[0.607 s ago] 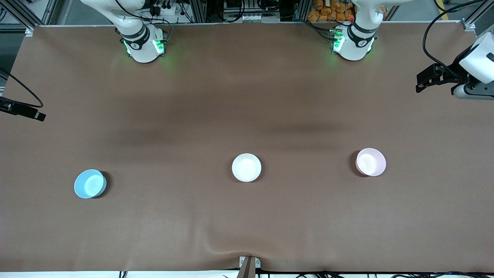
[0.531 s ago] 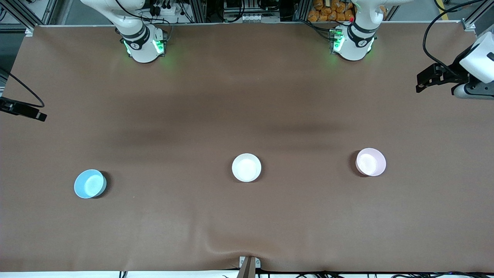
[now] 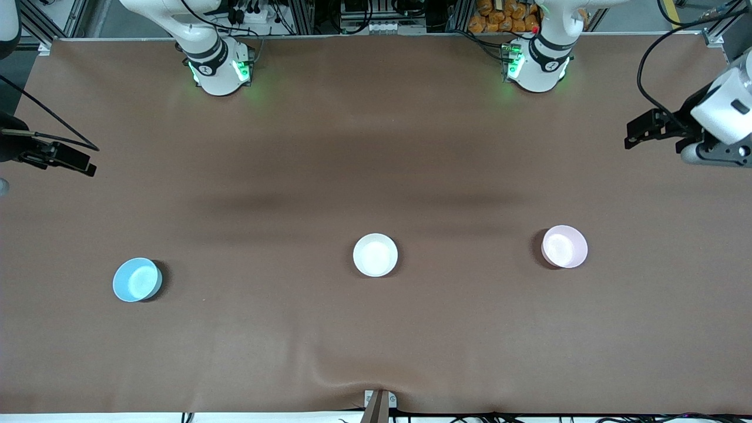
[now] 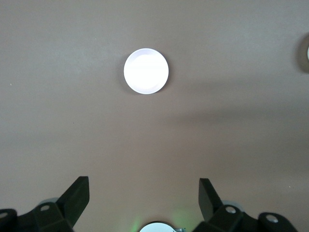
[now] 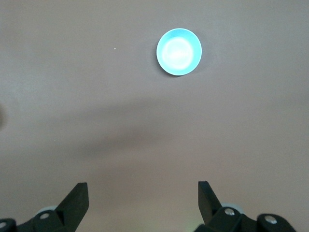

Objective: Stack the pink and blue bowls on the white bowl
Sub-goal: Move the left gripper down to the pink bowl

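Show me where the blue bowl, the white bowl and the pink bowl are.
blue bowl (image 3: 136,280): front view, middle of its inside.
white bowl (image 3: 375,255): front view, middle of its inside.
pink bowl (image 3: 563,247): front view, middle of its inside.

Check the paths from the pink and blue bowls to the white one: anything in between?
Nothing visible. Only bare brown tabletop lies between the glossy pale pink bowl, the sky-blue bowl and the round white bowl midway between them.
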Tool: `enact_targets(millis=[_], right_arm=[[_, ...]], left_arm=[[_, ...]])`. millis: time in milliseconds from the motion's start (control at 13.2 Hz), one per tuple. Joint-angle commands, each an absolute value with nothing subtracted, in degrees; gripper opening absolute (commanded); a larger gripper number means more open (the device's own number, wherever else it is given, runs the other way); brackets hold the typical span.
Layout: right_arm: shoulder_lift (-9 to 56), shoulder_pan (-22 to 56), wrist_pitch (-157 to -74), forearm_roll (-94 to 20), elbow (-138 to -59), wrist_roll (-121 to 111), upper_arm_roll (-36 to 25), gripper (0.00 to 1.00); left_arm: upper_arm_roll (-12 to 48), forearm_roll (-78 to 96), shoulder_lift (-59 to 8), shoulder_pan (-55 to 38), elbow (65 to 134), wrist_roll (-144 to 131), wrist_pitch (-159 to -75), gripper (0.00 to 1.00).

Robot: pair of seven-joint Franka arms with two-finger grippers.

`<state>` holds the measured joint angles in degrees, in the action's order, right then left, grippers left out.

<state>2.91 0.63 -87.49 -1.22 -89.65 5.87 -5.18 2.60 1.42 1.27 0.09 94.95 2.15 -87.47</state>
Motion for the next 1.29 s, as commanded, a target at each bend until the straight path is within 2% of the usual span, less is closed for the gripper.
enact_targets(millis=[0,379,607,910,1062,1213], right_arm=[[1.76,-0.26,-87.98,-0.62,-90.88,5.80,-5.10,1.00],[1.85,-0.09,-88.59,-0.70,-90.27,5.71,-5.01,1.00],[1.85,0.35,-88.68,-0.70,-89.39,5.71,-4.83,1.00],[1.93,0.70,-88.68,-0.70,-89.03,5.71,-4.83,1.00],[1.85,0.79,-88.59,-0.70,-89.03,5.71,-4.83,1.00],[1.85,0.97,-88.42,-0.70,-89.03,5.63,-4.66,1.00]], left_arm=[[2.20,0.97,-4.02,0.44,92.72,2.37,-88.92,1.00],[2.29,-4.39,-14.92,2.27,93.95,3.16,-101.84,1.00],[2.29,-4.40,-21.15,5.27,97.99,8.24,-112.28,1.00],[2.46,-3.60,-27.67,6.07,98.43,8.70,-118.89,1.00],[2.72,-3.52,-30.93,6.06,98.44,8.70,-123.12,0.94],[2.72,-3.52,-31.81,4.93,98.44,7.92,-123.84,0.85]])
